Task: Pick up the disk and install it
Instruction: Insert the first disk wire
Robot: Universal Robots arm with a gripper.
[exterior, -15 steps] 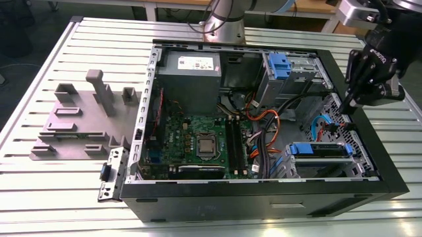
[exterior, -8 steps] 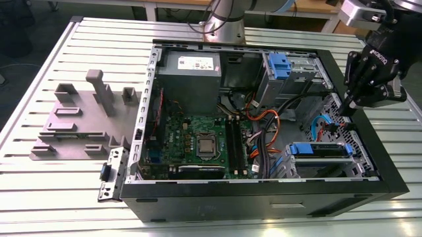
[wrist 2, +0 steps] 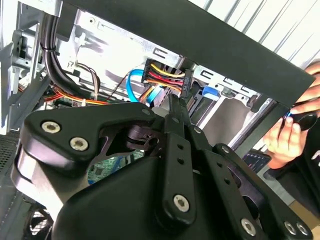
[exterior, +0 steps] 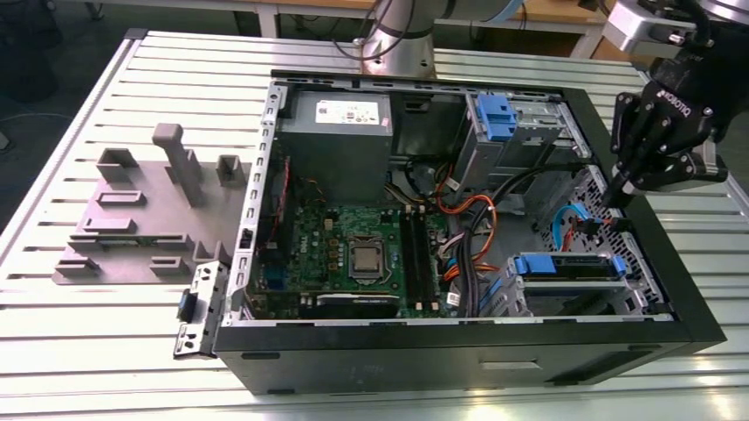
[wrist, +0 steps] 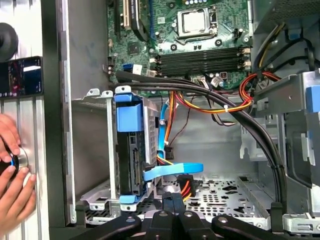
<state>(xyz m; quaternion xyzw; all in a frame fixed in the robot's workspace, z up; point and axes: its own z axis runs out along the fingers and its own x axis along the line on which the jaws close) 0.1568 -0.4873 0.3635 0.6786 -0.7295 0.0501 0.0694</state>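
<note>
Disk [wrist: 131, 150]: sitting in its blue carrier inside the drive cage [wrist: 95, 195], at the computer case [exterior: 468, 351] front corner, apparently seated.
Gripper [exterior: 620, 195]: fingers pinched together, gripping nothing, hovering just beside the cage over the cable plug [wrist 2: 167, 80].
Advice: keeping the closed tips clear of the cables while working near the cage.
Hand [wrist: 12, 175]: resting outside the case wall.
</note>
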